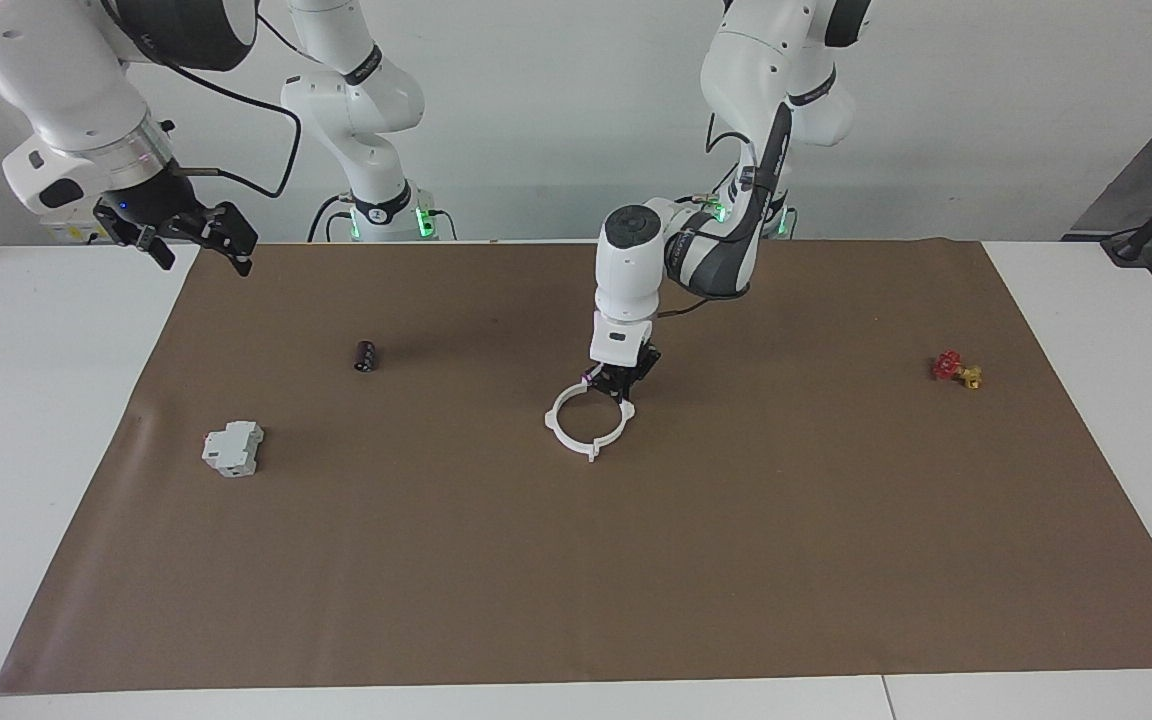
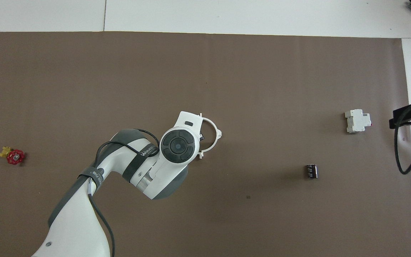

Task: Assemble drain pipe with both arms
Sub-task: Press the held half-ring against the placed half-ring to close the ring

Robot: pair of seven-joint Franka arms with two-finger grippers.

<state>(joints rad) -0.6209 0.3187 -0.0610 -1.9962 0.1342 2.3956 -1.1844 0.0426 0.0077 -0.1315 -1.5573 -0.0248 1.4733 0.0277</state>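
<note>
Two white robot arms work over one brown mat point(image 1: 636, 560) on a white table point(image 1: 26, 420). One white drain pipe point(image 1: 588, 423) ring lies flat near the mat's middle. Pointing straight down, the left gripper point(image 1: 619, 385) is clamped tight on the ring's rim at the edge nearest the robots. Raised off the mat at the right arm's end of the table, the right gripper point(image 1: 198, 232) waits with its fingers spread wide, holding nothing. Three loose items lie well apart: one grey-white block point(image 1: 233, 448), with one small dark cylinder point(image 1: 365, 355) at its one o'clock, and one red-and-yellow valve point(image 1: 956, 369) toward the left arm's end.
</note>
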